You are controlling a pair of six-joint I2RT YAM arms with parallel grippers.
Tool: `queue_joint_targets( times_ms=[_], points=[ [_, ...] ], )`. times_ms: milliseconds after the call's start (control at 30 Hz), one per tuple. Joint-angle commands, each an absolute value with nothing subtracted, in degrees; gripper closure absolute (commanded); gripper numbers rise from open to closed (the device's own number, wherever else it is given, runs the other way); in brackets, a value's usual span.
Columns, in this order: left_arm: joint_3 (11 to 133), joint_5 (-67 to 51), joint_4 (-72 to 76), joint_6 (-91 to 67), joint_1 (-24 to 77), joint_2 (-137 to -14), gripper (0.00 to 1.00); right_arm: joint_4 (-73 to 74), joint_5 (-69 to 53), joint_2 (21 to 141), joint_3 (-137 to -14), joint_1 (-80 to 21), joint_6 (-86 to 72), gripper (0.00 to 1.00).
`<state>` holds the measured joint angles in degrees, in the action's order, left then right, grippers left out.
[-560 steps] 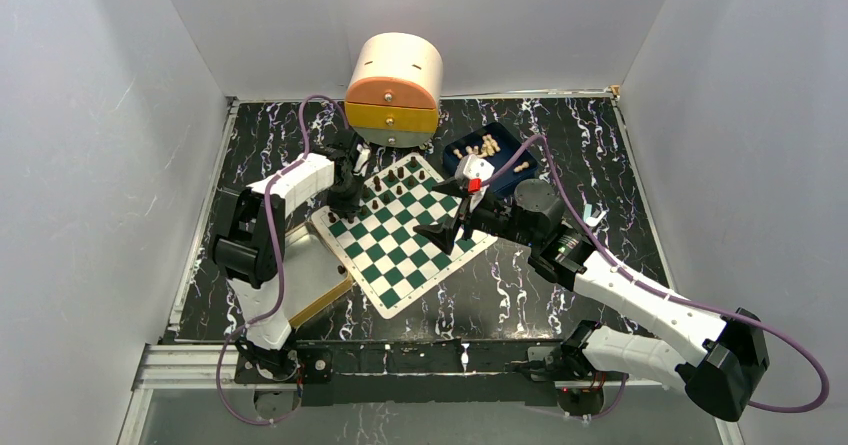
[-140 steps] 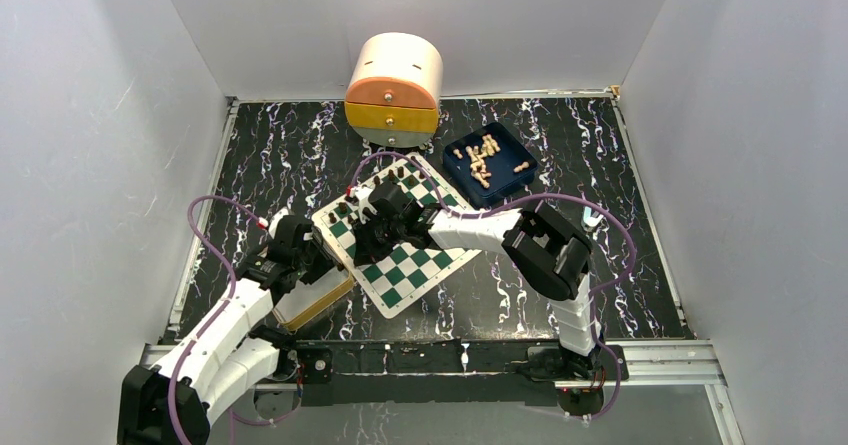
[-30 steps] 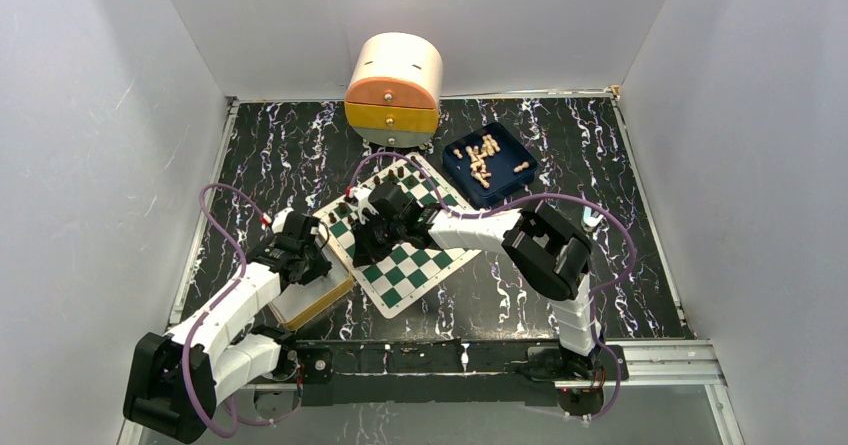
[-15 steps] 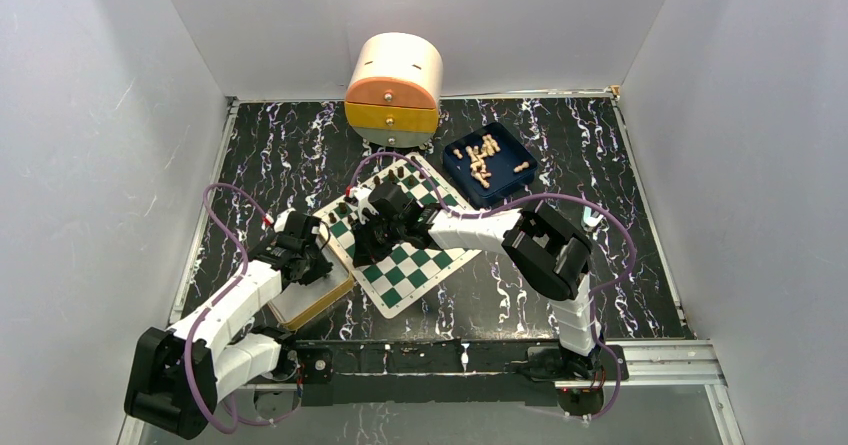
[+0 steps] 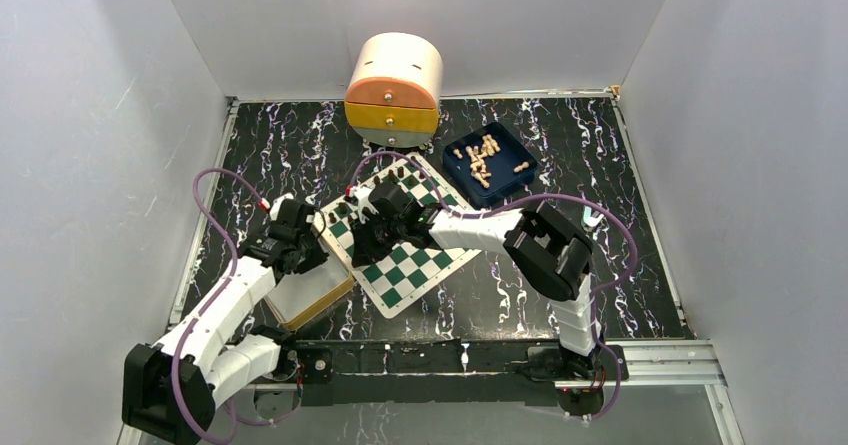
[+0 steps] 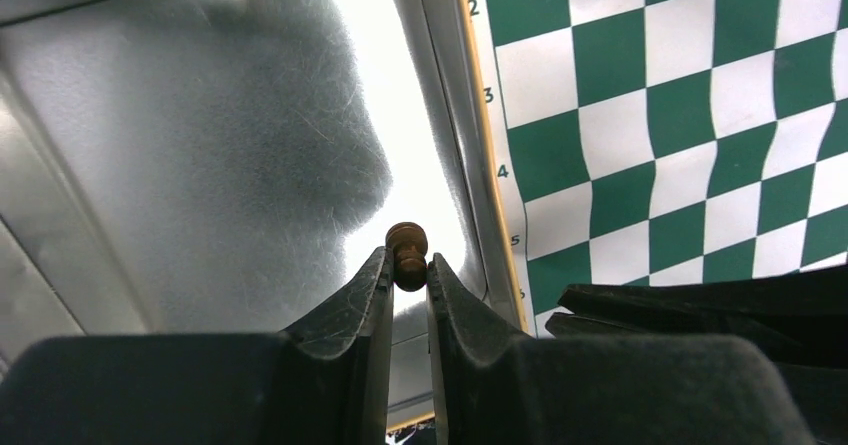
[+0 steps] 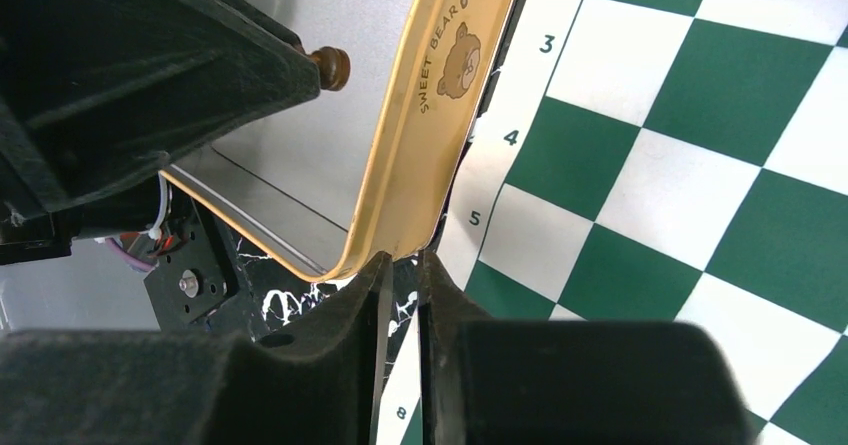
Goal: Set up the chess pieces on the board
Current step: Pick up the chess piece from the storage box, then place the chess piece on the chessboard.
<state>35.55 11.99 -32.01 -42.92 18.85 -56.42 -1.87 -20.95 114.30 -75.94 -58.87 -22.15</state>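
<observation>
Chess piece (image 6: 407, 255), dark, clamped in our left fingers (image 6: 362, 300) over the tray (image 6: 200, 115). Next, we judge, it goes onto the board (image 6: 680, 115). Right fingers (image 7: 365, 300): we cannot tell.

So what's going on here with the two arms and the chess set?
The left gripper pinches a dark chess piece between its fingers over the metal tray beside the board. The right gripper reaches across the board, its fingers nearly together at the tray's tan corner rim; whether they grip it is unclear. A few dark pieces already stand along the board's far side, and the pale pieces lie in the blue bin.
</observation>
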Motion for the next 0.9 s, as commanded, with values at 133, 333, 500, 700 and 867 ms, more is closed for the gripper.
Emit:
queue_joint_targets(
  times_ms=[133, 333, 500, 700, 867],
  points=[
    [44.1, 14.9, -40.2, -38.5, 18.5, -53.8, 0.91, -3.4, -20.2, 106.4, -75.4, -58.7, -21.6, 0.57],
    [54.0, 12.0, -41.5, -32.9, 18.5, -58.1, 0.91, -2.6, -16.7, 100.1, -71.7, -58.1, -20.9, 0.06],
    [59.2, 7.2, -38.4, -28.2, 18.5, -63.7, 0.91, -1.8, -12.9, 93.0, -66.4, -57.7, -20.6, 0.01],
    [61.2, 3.7, -34.3, -22.8, 18.5, -71.7, 0.91, -3.2, -9.1, 83.5, -58.4, -57.5, -21.6, 0.01],
    [59.8, 2.8, -29.9, -22.1, 18.5, -75.4, 0.91, -3.7, -5.7, 78.7, -55.0, -57.0, -20.7, 0.01]
  ],
)
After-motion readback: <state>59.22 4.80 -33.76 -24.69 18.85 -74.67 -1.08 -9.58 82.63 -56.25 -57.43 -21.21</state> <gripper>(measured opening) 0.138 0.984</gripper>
